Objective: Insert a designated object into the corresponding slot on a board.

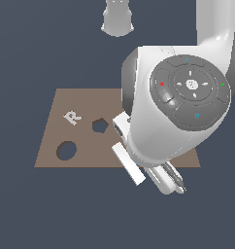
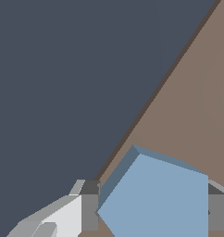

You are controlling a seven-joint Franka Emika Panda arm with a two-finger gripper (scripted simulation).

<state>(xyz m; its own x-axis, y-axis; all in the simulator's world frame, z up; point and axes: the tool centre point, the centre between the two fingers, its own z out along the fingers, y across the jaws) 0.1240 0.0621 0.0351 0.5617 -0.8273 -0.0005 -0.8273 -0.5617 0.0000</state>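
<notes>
One light-blue pentagon block (image 2: 158,199) clamped between the two fingers (image 2: 89,210) of the gripper (image 2: 153,213), jaws closed onto its sides, over the brown board's (image 1: 75,102) near edge. Two dark cutouts: one pentagon slot (image 1: 100,126), one round hole (image 1: 66,150). One white letter "R" (image 1: 72,117) beside them.

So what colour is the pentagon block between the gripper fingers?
Light blue. The pentagon block shows best in the wrist view; the arm hides it in the exterior view.
</notes>
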